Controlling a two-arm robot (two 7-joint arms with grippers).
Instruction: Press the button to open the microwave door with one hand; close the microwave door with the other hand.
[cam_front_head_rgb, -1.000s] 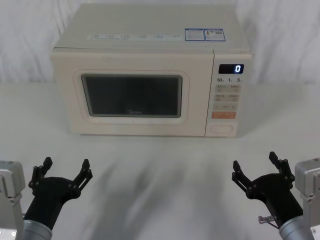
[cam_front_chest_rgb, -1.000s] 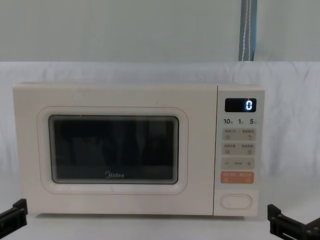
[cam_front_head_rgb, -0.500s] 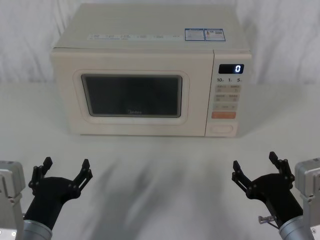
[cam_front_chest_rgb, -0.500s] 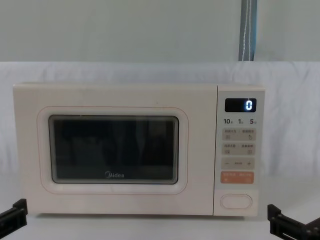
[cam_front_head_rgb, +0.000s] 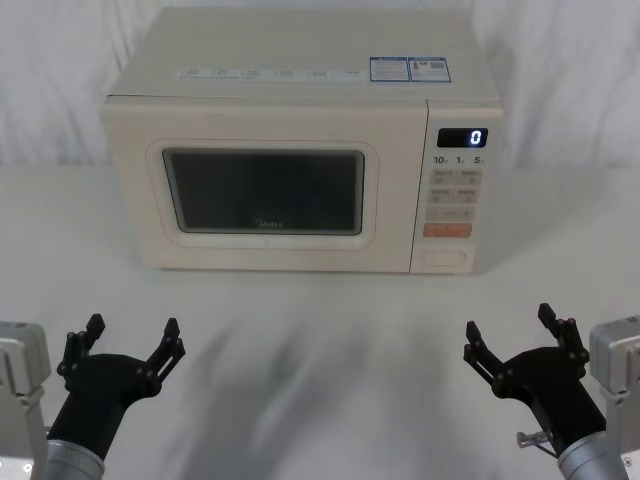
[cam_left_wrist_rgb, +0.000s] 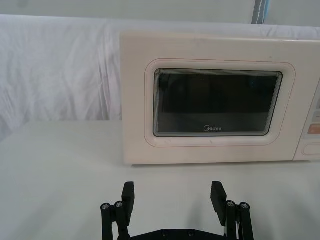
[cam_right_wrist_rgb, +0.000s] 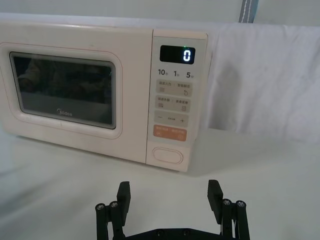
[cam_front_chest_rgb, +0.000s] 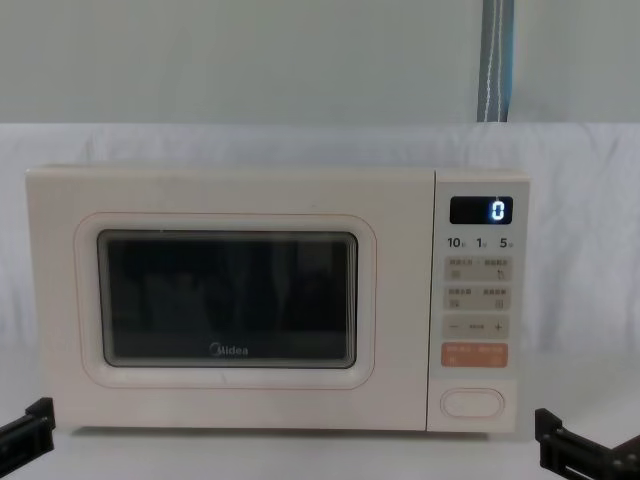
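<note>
The microwave (cam_front_head_rgb: 300, 150) sits square at the back of the table (cam_front_head_rgb: 320, 340), its microwave door (cam_front_head_rgb: 265, 190) shut flush, so nothing is started. The button (cam_front_head_rgb: 445, 258) lies low on the panel, nearest the right gripper (cam_front_head_rgb: 515, 335), which likely presses. Both it and the left gripper (cam_front_head_rgb: 125, 340) wait near the table's front edge, prongs spread wide, holding nothing.

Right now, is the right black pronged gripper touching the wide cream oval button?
Apart. The head view shows the right gripper open, with bare white table between it and the button.
</note>
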